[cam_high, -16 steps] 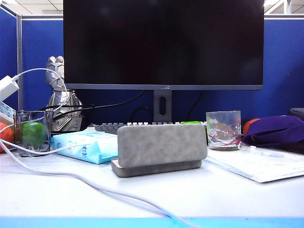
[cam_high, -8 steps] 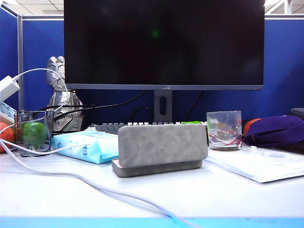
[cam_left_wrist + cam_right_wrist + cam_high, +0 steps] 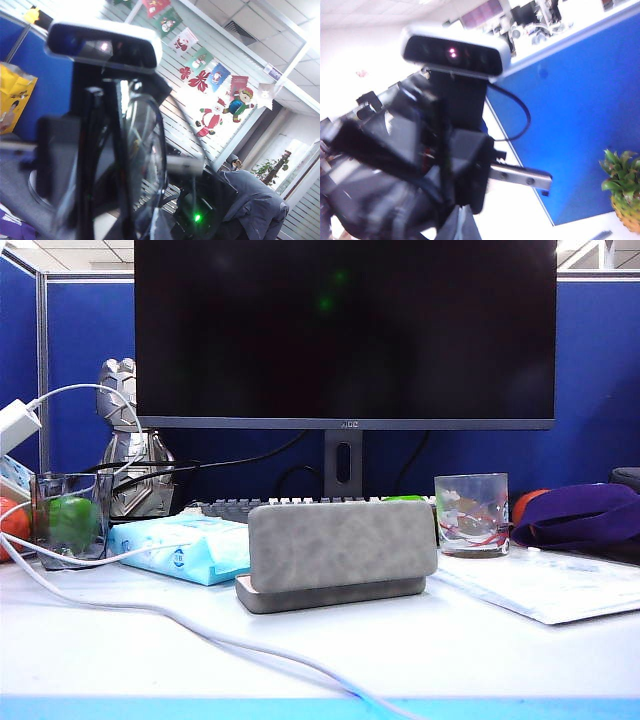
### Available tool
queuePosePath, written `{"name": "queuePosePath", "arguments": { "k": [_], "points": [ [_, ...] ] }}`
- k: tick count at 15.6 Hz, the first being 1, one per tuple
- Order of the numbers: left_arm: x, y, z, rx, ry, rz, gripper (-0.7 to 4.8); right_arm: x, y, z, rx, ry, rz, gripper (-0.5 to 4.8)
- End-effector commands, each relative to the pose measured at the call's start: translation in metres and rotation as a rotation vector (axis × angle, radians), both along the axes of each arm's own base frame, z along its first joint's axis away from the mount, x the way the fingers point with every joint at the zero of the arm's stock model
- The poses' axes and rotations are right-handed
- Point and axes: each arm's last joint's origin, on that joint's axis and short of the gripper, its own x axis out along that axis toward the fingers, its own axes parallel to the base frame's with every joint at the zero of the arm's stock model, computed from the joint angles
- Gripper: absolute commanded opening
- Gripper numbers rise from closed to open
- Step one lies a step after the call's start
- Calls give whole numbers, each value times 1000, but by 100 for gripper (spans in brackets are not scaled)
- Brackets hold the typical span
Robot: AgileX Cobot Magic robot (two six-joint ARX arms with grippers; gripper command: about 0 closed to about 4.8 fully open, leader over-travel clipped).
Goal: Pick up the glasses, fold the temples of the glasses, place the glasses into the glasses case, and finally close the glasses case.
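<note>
Glasses case: stood open mid-desk, grey lid raised toward the camera.
Tissue pack: light blue, just left of case.
Swirled tumbler: behind case, to the right.
Monitor: dark, at back.
White cable: trailed across the desk front.
Grippers: neither appeared here.

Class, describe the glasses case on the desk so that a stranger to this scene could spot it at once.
Find the big dark monitor; straight below its stand, in front of the keyboard, sits the glasses case. It is an oblong grey suede-like clamshell with rounded corners, lid raised, unlike the light-blue tissue pack at its left and the swirled tumbler at its right.
</note>
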Motion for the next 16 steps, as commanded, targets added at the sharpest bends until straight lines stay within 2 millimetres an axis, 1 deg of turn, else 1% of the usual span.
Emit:
{"name": "queuePosePath", "arguments": {
  "k": [1, 4, 6, 7, 8, 10, 12, 15, 16],
  "points": [
    [6, 0, -3, -6, 28, 36, -6, -15, -4, 17, 45, -43, 59, -5],
    [5, 0, -3, -5, 7, 35, -6, -17, -1, 16, 46, -54, 63, -4],
    [4, 0, -2, -2, 4, 28, -6, -15, -4, 16, 54, -93, 39, -5],
    [4, 0, -2, -2, 0, 27, -6, -9, -10, 17, 56, -87, -17, -5],
    [4, 0, -2, -3, -3, 28, -6, -4, -12, 13, 34, -44, -91, -5],
    [3, 0, -1, -10, -4, 23, -6, 2, -8, 3, -16, 20, -117, -5],
    [3, 0, -1, -11, 2, 22, -6, 2, 3, -4, -38, 45, -103, -5],
    [3, 0, -1, -5, 3, 10, -6, 6, 8, -8, -42, 56, -138, -5],
    [3, 0, -1, -5, 3, 11, -6, 6, 8, -8, -44, 56, -120, -5]
  ]
}}
